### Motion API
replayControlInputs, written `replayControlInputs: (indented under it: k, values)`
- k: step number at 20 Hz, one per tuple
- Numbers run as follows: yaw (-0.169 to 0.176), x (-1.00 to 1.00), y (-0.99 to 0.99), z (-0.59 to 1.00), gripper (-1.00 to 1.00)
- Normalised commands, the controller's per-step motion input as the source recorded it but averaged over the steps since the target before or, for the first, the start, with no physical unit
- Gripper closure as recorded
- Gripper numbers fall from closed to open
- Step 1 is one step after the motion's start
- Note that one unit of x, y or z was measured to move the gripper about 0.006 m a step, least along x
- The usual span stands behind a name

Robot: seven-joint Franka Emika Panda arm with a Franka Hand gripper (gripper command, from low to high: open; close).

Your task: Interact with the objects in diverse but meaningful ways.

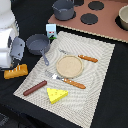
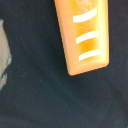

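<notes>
The bread loaf point(image 2: 83, 33) is looking like smooth, slightly glossy plastic; the saucepan point(image 1: 38, 44) is showing matt grey; the placemat point(image 1: 95, 85) is appearing woven cloth.

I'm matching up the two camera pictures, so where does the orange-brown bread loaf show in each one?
Exterior view: bread loaf lies at the exterior view's left on the black surface, off the mat.
Wrist view: bread loaf is at the top of the frame, right of centre.
Shared landmark: its white slash marks.
</notes>
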Motion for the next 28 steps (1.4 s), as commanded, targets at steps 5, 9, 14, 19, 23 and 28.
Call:
replayControlInputs:
  k: [5,9,14,19,23,28]
  values:
    - [0.002,-0.05,-0.33,-0.28,-1.0]
    - [0.008,-0.01,-0.12,-0.25,-1.0]
    - [0.007,0.15,0.14,-0.12,-1.0]
    - [0.0,0.22,0.06,-0.08,-1.0]
    - [0.0,0.33,0.0,-0.09,-1.0]
    - [0.0,0.19,-0.04,-0.19,-1.0]
